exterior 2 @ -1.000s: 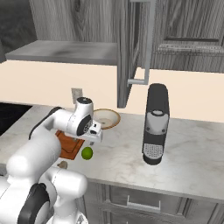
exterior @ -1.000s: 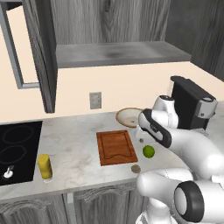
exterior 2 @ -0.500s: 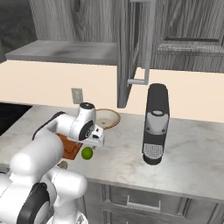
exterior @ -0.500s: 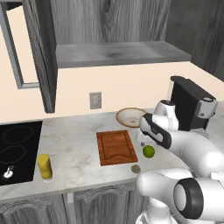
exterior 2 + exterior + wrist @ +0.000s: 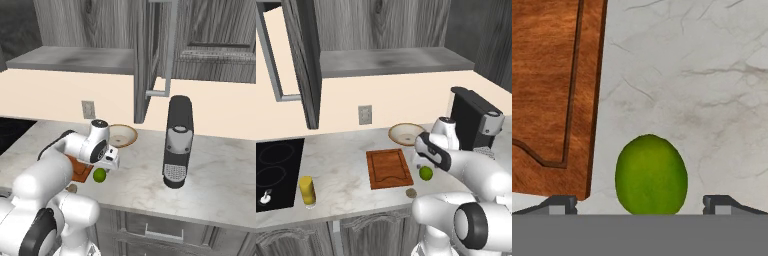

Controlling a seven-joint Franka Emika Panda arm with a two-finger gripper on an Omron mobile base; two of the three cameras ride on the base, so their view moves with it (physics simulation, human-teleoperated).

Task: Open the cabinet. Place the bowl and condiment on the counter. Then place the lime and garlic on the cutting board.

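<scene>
Our tool (image 5: 639, 204) hangs released, jaws wide, with the lime (image 5: 651, 174) lying on the bench (image 5: 712, 90) straight ahead between the two fingertips (image 5: 561, 202). We judge the cutting board (image 5: 552, 85) sits just beside the lime, off to one side.

Lime (image 5: 651, 174): glossy green, on the counter (image 5: 702, 90) at lower centre of hand view, just right of the board (image 5: 547, 85).

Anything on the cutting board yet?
No. The cutting board is bare; the lime and garlic lie on the counter beside it. The arm covers the board's left edge in the right base view.
</scene>
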